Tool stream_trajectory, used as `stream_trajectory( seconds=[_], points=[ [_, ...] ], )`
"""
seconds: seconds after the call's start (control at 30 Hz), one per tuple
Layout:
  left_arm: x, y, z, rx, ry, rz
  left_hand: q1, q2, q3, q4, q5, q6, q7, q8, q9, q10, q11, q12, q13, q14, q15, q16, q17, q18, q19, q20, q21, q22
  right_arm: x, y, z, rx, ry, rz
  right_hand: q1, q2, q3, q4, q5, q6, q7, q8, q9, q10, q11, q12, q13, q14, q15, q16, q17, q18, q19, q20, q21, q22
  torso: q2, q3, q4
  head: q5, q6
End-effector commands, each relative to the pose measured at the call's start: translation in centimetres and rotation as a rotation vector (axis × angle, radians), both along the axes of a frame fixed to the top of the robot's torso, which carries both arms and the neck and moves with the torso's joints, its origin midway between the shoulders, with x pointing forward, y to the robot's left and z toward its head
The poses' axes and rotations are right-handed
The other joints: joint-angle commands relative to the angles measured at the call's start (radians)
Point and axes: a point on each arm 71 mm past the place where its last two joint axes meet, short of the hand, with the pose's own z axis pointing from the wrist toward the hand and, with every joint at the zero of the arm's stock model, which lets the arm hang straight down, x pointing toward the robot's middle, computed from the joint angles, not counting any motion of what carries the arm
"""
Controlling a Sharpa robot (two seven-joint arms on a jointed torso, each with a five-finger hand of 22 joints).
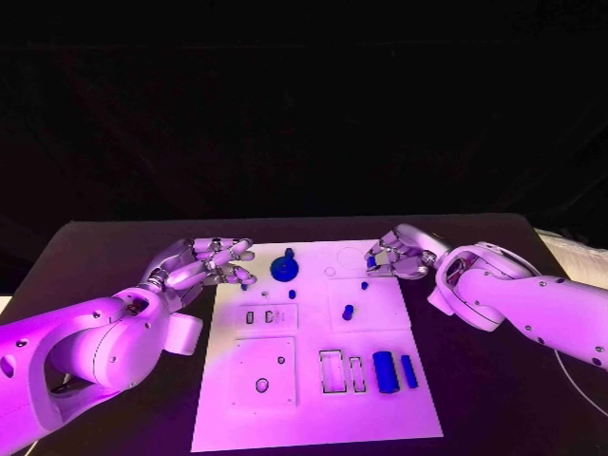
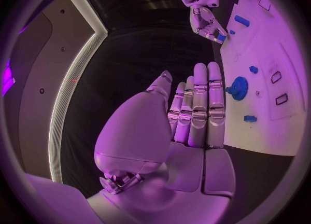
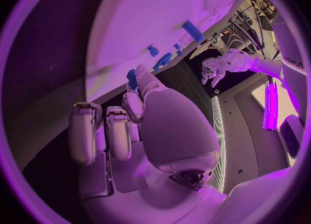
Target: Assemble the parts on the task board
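- Task board [image 1: 318, 399]: flat white plate with rectangular and oval cutouts, centred on the black matte surface [image 1: 126, 247].
- Parts: round blue disc with knob [image 1: 285, 267] at the board's far end, blue cylinder [image 1: 384, 370] and bar [image 1: 408, 371] near the front.
- Left hand [image 1: 205, 264]: silver fingers released, grasping nothing, at the board's left edge.
- Right hand [image 1: 403, 256]: fingers pinch a small blue part [image 3: 132, 78] over the far right corner.

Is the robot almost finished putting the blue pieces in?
Not yet. The round blue knob seems seated on the white task board. The right hand pinches a small blue piece; the left hand holds nothing. Two blue bars lie loose beside open rectangular slots.
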Motion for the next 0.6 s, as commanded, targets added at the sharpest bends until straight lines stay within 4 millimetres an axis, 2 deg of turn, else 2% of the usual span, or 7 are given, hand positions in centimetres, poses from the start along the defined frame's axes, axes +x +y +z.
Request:
stream_trajectory(
  seconds=[0.03,0.13,0.3,0.47,0.6],
  points=[
    [0.1,-0.3,-0.1,-0.012,0.009,-0.032,0.007,0.002,0.0,-0.008,-0.007,-0.001,0.003,-0.006,0.0,-0.004,0.003,-0.001,-0.001,-0.007,0.002,-0.007,0.001,0.002,0.005,0.002,-0.007,-0.001,-0.4,1.5,0.5,0.001,0.042,-0.073,-0.019,0.014,0.004,0.011,-0.006,0.029,-0.032,0.01,0.02,0.044,-0.052,-0.011,-0.018,0.103,-0.009,0.003,0.259,-0.016,0.001,-0.004,0.001,0.016,-0.006,-0.005,0.0012,0.001,-0.006],
    [0.3,-0.3,-0.2,-0.011,0.016,-0.038,0.006,0.001,-0.001,-0.008,-0.007,-0.001,0.003,-0.006,-0.001,-0.005,0.003,-0.001,-0.002,-0.007,0.002,-0.008,0.002,0.002,0.004,0.002,-0.007,-0.001,-0.9,3.5,1.0,-0.028,0.011,-0.043,-0.023,0.015,0.006,0.012,-0.007,0.026,-0.032,0.008,0.02,0.044,-0.051,-0.01,-0.017,0.103,-0.009,0.004,0.26,-0.016,0.001,-0.004,0.0,0.015,-0.01,-0.0092,0.0035,0.0,-0.012],
    [0.6,-0.2,-0.4,-0.009,0.019,-0.039,0.006,0.001,-0.001,-0.008,-0.007,-0.001,0.003,-0.006,-0.001,-0.005,0.003,-0.001,-0.002,-0.007,0.002,-0.008,0.002,0.002,0.004,0.002,-0.007,-0.001,-2.1,7.8,1.3,-0.088,-0.053,0.045,-0.025,0.017,0.007,0.014,-0.006,0.027,-0.032,0.008,0.02,0.045,-0.051,-0.008,-0.016,0.104,-0.008,0.005,0.262,-0.016,0.001,-0.004,0.001,0.016,-0.017,-0.016,0.0089,0.009,-0.023],
    [0.8,-0.1,-0.5,-0.007,0.02,-0.035,0.006,0.001,-0.001,-0.008,-0.007,-0.001,0.003,-0.007,-0.001,-0.005,0.003,-0.001,-0.002,-0.007,0.003,-0.009,0.003,0.002,0.004,0.002,-0.007,-0.002,-3.6,11.8,0.3,-0.124,-0.072,0.129,-0.027,0.018,0.01,0.015,-0.005,0.028,-0.033,0.008,0.02,0.046,-0.052,-0.008,-0.016,0.103,-0.009,0.004,0.26,-0.016,0.001,-0.004,0.0,0.015,-0.025,-0.026,0.0187,0.015,-0.034],
    [0.9,-0.1,-0.5,-0.006,0.019,-0.032,0.006,0.001,-0.001,-0.008,-0.007,-0.001,0.003,-0.007,-0.001,-0.005,0.003,-0.001,-0.002,-0.007,0.003,-0.009,0.003,0.002,0.004,0.002,-0.007,-0.002,-4.4,14.2,-0.9,-0.143,-0.072,0.17,-0.026,0.017,0.013,0.013,0.001,0.028,-0.034,0.008,0.021,0.045,-0.053,-0.011,-0.017,0.103,-0.009,0.002,0.258,-0.016,0.0,-0.004,0.0,0.014,-0.029,-0.0339,0.0259,0.02,-0.043]
  ],
)
